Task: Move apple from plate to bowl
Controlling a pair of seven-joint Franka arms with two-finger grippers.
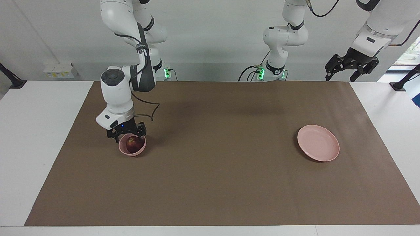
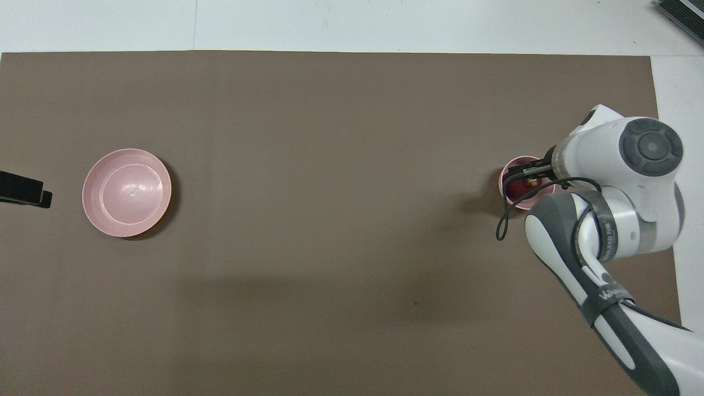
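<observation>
Two arms share this desk, and I am the right one, whose gripper (image 1: 126, 137) hangs just over the rim of the small deep round pink bowl (image 1: 132, 146) at my end of the brown mat (image 1: 216, 183). My gripper stands open and holds nothing. The small round dark red apple with its yellowish patch (image 1: 132, 144) sits down inside the bowl, free of my fingers; from overhead it shows as a dark spot (image 2: 520, 186) in the bowl (image 2: 511, 168), half hidden by my wrist.

Toward the other arm's end of the desk lies the wide flat pink plate (image 1: 318, 143), bare, with nothing on it. The left gripper (image 1: 351, 67) waits open in the air above that corner of the mat.

I judge the placing step done, so the move from plate to bowl is as good as finished. What remains calls for a straight lift clear of the bowl, without clipping its rim.
</observation>
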